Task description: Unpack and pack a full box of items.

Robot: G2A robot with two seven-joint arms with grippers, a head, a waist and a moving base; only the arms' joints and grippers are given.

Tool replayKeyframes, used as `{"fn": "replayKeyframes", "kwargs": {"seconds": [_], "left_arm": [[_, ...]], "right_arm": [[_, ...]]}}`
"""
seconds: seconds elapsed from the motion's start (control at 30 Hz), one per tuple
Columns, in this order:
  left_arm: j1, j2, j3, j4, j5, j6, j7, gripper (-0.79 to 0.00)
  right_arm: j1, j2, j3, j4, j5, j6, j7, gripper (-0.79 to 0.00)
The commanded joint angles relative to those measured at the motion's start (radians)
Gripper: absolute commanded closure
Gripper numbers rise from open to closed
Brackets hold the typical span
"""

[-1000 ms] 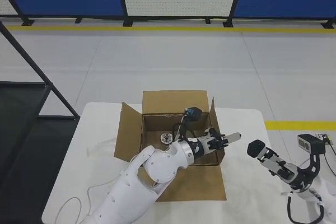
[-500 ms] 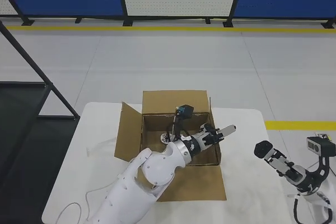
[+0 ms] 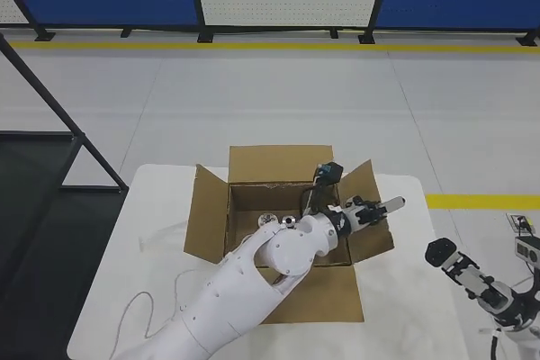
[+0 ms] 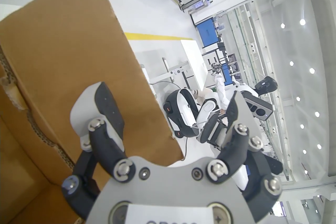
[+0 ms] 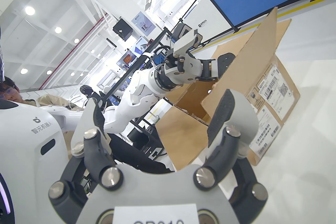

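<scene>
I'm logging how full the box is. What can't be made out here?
Top view: the left arm covers most of the box interior; the small round item there is too small to identify.
Left wrist view: only a corner of the interior is in frame.
Right wrist view: the labelled wall hides it.

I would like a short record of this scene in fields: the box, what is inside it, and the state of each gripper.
box: cardboard box, open, on the table
inside: one small round item near the back wall; too small to identify
left gripper: left gripper open, at the flap on the robot's right side, flap edge between its fingers
right gripper: right gripper open, holding nothing, beside the box and apart from it
</scene>
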Motion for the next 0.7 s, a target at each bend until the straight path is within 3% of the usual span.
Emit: {"fn": "replayKeyframes", "kwargs": {"seconds": [0.0,0.3,0.67], "left_arm": [[-0.023,-0.018,0.019,0.059,-0.020,-0.003,-0.031,-0.785],[-0.065,-0.067,0.033,0.223,-0.052,-0.039,-0.054,-0.785],[-0.067,-0.097,0.016,0.265,-0.045,-0.069,-0.065,-0.785]], "right_arm": [[-0.006,0.003,0.003,-0.001,0.012,-0.004,0.007,-0.785],[0.015,0.016,-0.049,-0.001,-0.055,0.049,0.064,-0.785],[0.112,0.024,-0.143,0.072,-0.258,0.204,-0.016,-0.785]]}}
